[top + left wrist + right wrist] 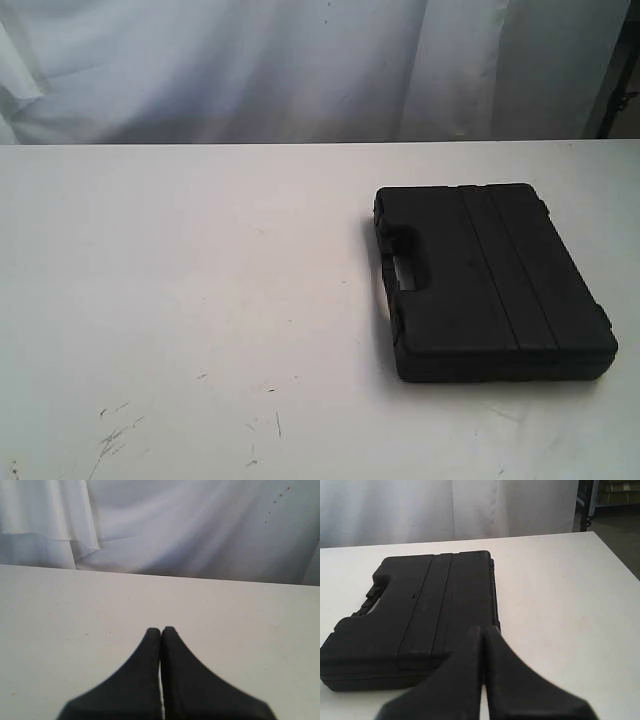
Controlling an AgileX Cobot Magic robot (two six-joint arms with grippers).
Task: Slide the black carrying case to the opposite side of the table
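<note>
The matte black case (490,280) lies flat on the right half of the white table (200,280), its handle slot (405,270) facing left and raised ribs running across its top. In the right wrist view the case (415,615) fills the area just ahead of my right gripper (483,628), whose fingers are pressed together with nothing between them, near the case's close corner. My left gripper (161,629) is also shut and empty, hovering over bare tabletop (75,610). Neither arm shows in the exterior view.
A white curtain (300,60) hangs behind the table's far edge. Small dark scuffs (115,435) mark the front left of the tabletop. The table's right edge (615,555) and a dark floor with a stand (592,500) appear in the right wrist view.
</note>
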